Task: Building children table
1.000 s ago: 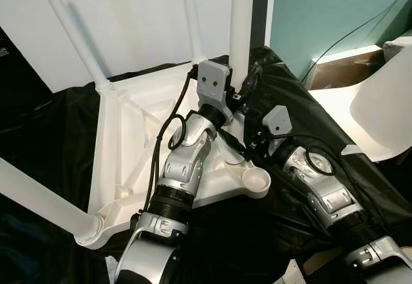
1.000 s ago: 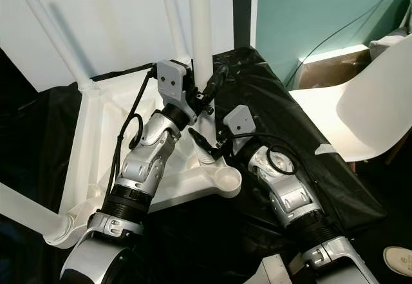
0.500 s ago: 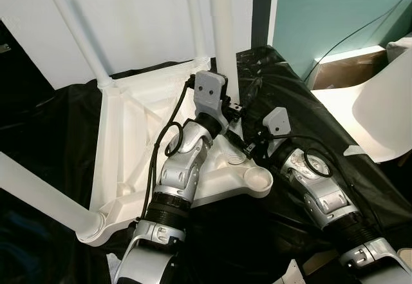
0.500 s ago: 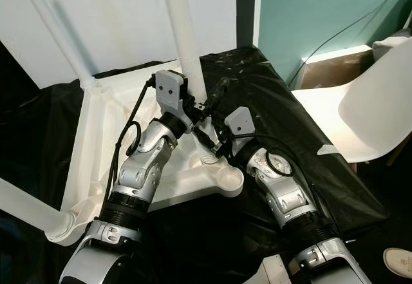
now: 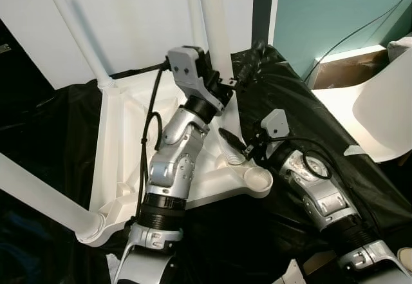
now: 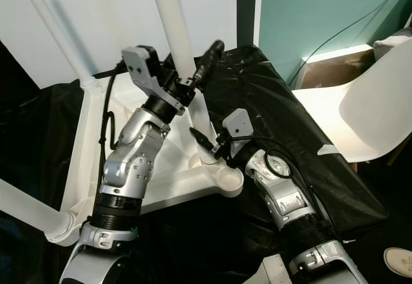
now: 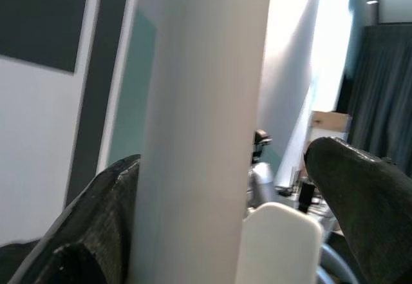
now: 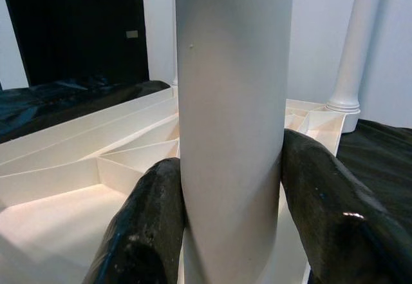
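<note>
On black sheeting (image 5: 302, 116) lay the upturned white table top (image 5: 119, 161), ribbed underside up. Two white legs stood in its corner sockets: one at the far-left corner (image 5: 71, 29), one at the near-left corner (image 5: 38, 197), the latter running out of the head view toward the left. A third thin leg (image 5: 193, 13) rose behind. The near-right corner socket (image 5: 257, 179) held nothing.

The fourth white leg (image 6: 174, 29) stood up between both arms, tilted a bit to the left, its lower end near a socket by the right gripper; exact seating there hidden.

The left gripper (image 6: 187, 78) was raised, open around that leg partway up, one black finger (image 7: 96, 226) on each side of the tube in the left wrist view, not gripping it. The right gripper (image 8: 232, 194) was low, close to the table top, fingers (image 8: 145, 226) pressed against both sides of the same leg near its base, grasping it. Ribs of the table top and another standing leg (image 8: 354, 46) were behind it in the right wrist view.

A white chair (image 6: 367, 113) sat to the right, a cardboard box (image 6: 328, 68) beyond it against a teal wall (image 6: 315, 7). A white panel (image 5: 129, 20) stood behind the table.
</note>
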`<state>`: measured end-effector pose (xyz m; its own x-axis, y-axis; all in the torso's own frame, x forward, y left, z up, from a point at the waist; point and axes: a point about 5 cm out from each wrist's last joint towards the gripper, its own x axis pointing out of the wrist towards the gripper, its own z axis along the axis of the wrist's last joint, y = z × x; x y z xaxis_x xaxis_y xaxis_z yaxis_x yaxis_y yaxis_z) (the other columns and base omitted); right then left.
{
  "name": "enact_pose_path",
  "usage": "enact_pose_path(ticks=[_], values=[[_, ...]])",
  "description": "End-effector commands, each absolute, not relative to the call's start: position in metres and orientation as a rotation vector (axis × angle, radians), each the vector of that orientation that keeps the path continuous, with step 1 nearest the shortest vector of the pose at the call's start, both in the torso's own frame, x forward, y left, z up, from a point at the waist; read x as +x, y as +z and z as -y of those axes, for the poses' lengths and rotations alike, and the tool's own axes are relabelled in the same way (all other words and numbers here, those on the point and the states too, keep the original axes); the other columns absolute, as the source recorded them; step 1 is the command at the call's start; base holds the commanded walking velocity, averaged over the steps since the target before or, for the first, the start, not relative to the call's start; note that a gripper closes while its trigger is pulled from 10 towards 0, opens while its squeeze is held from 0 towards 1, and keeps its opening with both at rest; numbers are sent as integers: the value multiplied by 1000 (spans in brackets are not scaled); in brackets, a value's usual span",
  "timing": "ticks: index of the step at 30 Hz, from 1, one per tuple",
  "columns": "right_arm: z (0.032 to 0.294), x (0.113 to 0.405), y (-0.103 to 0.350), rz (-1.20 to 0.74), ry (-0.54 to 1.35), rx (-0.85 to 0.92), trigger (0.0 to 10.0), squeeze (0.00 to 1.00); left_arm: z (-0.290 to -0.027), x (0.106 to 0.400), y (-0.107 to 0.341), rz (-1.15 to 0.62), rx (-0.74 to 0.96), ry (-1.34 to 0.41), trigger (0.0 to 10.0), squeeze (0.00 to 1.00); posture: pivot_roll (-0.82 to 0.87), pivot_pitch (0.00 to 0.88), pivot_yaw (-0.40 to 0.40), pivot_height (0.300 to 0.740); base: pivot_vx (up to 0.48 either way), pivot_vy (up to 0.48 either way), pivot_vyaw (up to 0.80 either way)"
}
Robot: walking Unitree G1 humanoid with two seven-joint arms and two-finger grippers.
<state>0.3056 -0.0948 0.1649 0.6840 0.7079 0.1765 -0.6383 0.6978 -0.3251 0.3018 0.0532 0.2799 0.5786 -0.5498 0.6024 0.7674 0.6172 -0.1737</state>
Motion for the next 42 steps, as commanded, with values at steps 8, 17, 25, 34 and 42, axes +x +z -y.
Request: enact_pose_path(ticks=[8, 17, 25, 34, 42], values=[[93, 310, 159, 272, 727, -266, 0, 0, -59, 277, 226, 329, -242, -1141, 10000, 0, -46, 0, 119, 740, 0, 0, 0], [99, 313, 167, 293, 657, -269, 5961, 0, -87, 262, 178, 54, -57, -1197, 10000, 0, -34, 0, 118, 740, 0, 0, 0], [104, 318, 169, 297, 598, -298, 10000, 0, -96, 253, 177, 24, -55, -1244, 10000, 0, -36, 0, 118, 740, 0, 0, 0], [106, 327, 181, 333, 522, -334, 10000, 0, -107, 215, 147, -250, 27, -1509, 10000, 0, -38, 0, 110, 740, 0, 0, 0], [85, 324, 191, 378, 573, -301, 10000, 0, -102, 236, 128, -242, 70, -1334, 10000, 0, -38, 0, 105, 740, 0, 0, 0]])
